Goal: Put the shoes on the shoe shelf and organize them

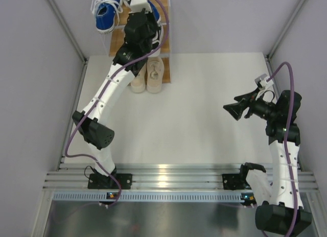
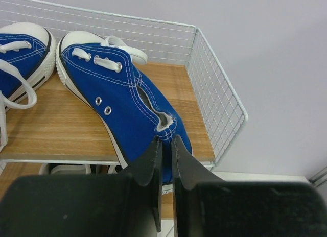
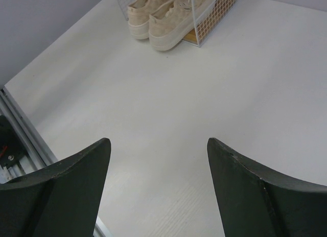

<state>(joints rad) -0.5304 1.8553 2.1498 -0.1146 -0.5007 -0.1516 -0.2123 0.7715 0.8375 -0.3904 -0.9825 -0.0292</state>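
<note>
blue sneaker [image 2: 122,94]: top tier of shoe shelf [image 2: 51,129], far edge left of centre, heel toward left gripper [image 2: 164,145], toe pointing away | left gripper: narrowed to a slit at heel, hold unclear | right gripper [image 3: 158,145]: spread wide, empty, near right edge

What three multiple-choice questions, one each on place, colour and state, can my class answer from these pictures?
1. Where on the shelf are the beige shoes?
A. top
B. bottom
C. middle

2. What colour are the top shoes?
A. blue
B. red
C. green

3. How is the right gripper?
A. shut on a shoe
B. shut on a lace
C. open, empty

Answers:
1. B, they sit lowest in the wire frame.
2. A, blue canvas with white laces.
3. C, wide apart with nothing between.
</note>
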